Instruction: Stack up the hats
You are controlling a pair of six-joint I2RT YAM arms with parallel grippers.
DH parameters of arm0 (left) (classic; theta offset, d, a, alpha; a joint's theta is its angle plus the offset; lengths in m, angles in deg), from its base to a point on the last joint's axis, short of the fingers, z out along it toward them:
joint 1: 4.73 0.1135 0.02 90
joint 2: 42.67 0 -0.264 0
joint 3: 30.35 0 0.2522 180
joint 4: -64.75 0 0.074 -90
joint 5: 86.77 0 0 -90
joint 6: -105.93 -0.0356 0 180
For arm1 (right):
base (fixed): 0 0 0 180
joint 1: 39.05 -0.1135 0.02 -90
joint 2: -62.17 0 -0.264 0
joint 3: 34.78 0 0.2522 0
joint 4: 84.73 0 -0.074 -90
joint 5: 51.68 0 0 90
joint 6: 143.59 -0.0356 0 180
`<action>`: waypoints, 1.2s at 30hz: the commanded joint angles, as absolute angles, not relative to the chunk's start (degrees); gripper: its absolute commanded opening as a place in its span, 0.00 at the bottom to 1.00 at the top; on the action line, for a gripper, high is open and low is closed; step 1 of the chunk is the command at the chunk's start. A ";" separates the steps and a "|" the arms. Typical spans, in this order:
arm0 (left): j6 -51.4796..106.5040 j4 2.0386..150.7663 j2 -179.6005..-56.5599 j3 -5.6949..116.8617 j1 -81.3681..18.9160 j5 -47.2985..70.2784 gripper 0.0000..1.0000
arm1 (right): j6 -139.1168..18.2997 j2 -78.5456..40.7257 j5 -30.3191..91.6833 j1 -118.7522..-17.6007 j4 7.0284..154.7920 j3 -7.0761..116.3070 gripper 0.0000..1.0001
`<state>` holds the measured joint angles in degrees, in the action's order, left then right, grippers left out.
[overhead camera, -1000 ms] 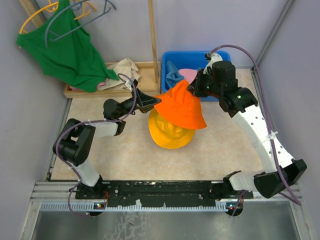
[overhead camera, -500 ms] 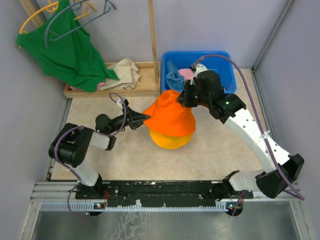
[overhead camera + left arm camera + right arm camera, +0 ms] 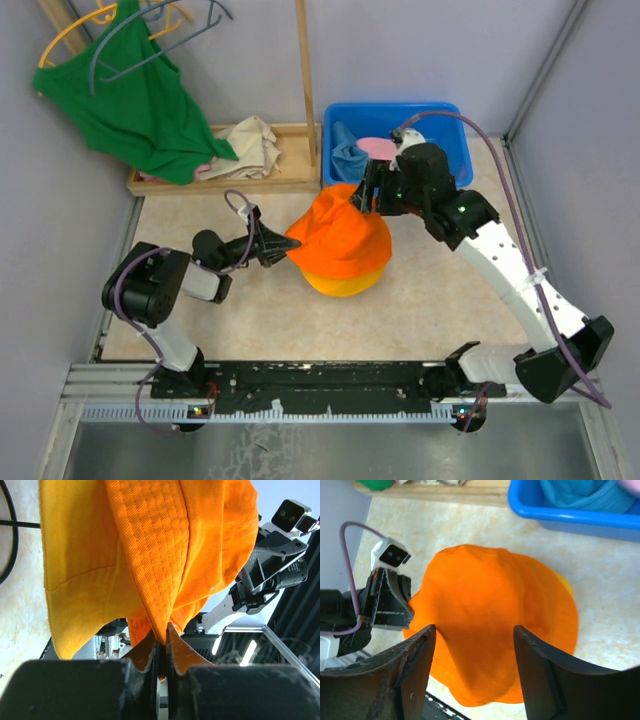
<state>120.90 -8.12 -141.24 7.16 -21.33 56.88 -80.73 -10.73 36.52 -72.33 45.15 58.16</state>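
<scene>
The bright orange hat (image 3: 340, 238) lies draped over the yellow-orange hat (image 3: 341, 283) in the middle of the table. My left gripper (image 3: 283, 247) is shut on the orange hat's left brim; the pinched fold of the orange hat (image 3: 200, 545) shows between its pads (image 3: 176, 652). Under the orange hat lies the yellow-orange hat (image 3: 75, 580). My right gripper (image 3: 368, 195) hovers open just over the orange hat's far side. Its fingers (image 3: 417, 670) stand wide apart above the orange hat (image 3: 490, 610), holding nothing. A light blue hat (image 3: 348, 155) and a pink hat (image 3: 378, 147) lie in the blue bin (image 3: 395, 112).
The blue bin stands at the back right. A wooden tray (image 3: 230, 182) at the back left holds a beige cloth (image 3: 248, 143). A green tank top (image 3: 140, 105) hangs from hangers above it, next to a wooden post (image 3: 305, 80).
The orange hat came down and left onto the yellow-orange hat. My right gripper let go of it and opened. My left gripper kept hold of the brim.
</scene>
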 commanded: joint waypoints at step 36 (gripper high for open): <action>117.62 -24.07 -152.20 13.83 -18.79 64.85 0.14 | -112.67 -4.92 -9.60 -38.41 95.76 11.78 0.70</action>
<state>118.10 -8.50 -150.90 12.87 -19.14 63.54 -109.49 -3.74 -7.08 -38.86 86.61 13.40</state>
